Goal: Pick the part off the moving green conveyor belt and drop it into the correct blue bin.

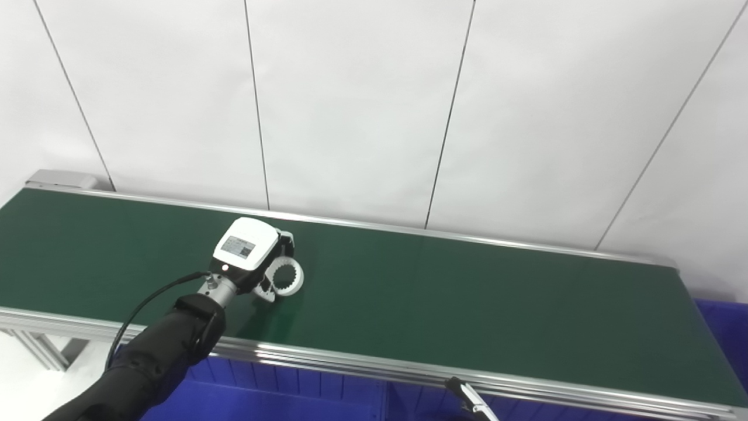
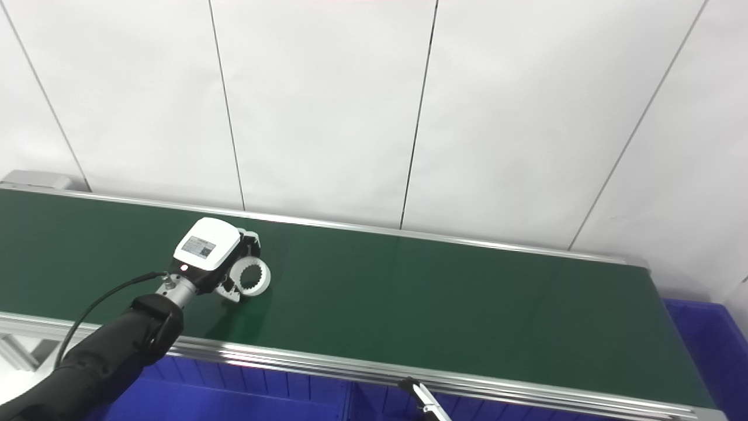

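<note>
A white ring [image 1: 287, 278] with a toothed inner edge is held above the green conveyor belt [image 1: 467, 304], left of the middle. My left hand [image 1: 248, 254] reaches over the belt's front rail and covers the ring's left side. A dark finger [image 1: 286, 238] curls against the ring's far edge, and the thumb [image 1: 266, 293] presses its near edge, so the hand is shut on the ring. The same ring [image 2: 255, 278] and left hand [image 2: 209, 248] show in the right eye view. Only a thin tip of my right hand [image 1: 469, 400] pokes up at the bottom edge.
Blue bins [image 1: 280, 389] stand below the belt's front rail, and another blue bin [image 1: 724, 333] sits past the belt's right end. An aluminium rail [image 1: 362, 365] runs along the front of the belt. A white panelled wall rises behind it.
</note>
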You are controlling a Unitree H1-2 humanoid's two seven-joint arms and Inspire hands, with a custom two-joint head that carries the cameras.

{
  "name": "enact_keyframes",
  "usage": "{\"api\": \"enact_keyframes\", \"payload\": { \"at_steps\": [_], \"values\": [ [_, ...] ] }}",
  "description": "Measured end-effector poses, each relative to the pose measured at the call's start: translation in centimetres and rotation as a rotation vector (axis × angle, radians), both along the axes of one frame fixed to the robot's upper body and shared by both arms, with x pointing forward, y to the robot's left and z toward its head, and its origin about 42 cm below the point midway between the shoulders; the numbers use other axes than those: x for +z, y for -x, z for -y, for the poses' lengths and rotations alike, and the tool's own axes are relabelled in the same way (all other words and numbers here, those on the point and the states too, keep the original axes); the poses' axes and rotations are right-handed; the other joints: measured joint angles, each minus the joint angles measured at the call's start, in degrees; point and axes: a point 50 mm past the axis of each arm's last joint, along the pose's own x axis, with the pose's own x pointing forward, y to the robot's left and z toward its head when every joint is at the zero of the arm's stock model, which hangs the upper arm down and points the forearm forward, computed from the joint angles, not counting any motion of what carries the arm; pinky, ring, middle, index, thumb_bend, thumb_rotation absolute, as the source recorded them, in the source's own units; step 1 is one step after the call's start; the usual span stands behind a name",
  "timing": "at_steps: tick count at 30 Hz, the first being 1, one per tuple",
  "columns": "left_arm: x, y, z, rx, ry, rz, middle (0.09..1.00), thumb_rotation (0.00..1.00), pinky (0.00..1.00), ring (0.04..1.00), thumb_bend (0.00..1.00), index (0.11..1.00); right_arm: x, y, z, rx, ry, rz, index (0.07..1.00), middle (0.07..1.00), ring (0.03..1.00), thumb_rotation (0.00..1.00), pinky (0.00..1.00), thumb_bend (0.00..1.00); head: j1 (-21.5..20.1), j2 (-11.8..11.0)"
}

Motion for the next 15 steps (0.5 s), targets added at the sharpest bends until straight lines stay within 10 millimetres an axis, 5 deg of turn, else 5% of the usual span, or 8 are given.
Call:
{"api": "enact_keyframes", "payload": {
  "at_steps": [6,15],
  "values": [
    [3.3,0.4,1.1,-0.053,0.09,0.068,0.505,0.0,0.21,0.444,0.5,0.467,0.0,0.1,0.0,0.004,0.003,-0.003,0.941,0.965,0.937,0.95,0.88,0.39,0.2,0.1],
    [8.7,6.0,2.3,-0.143,0.221,0.134,0.508,0.0,0.19,0.439,0.5,0.467,0.0,-0.3,-0.2,0.004,0.0,-0.002,0.942,0.969,0.943,0.94,0.89,0.38,1.1,-0.1]
  ]
}}
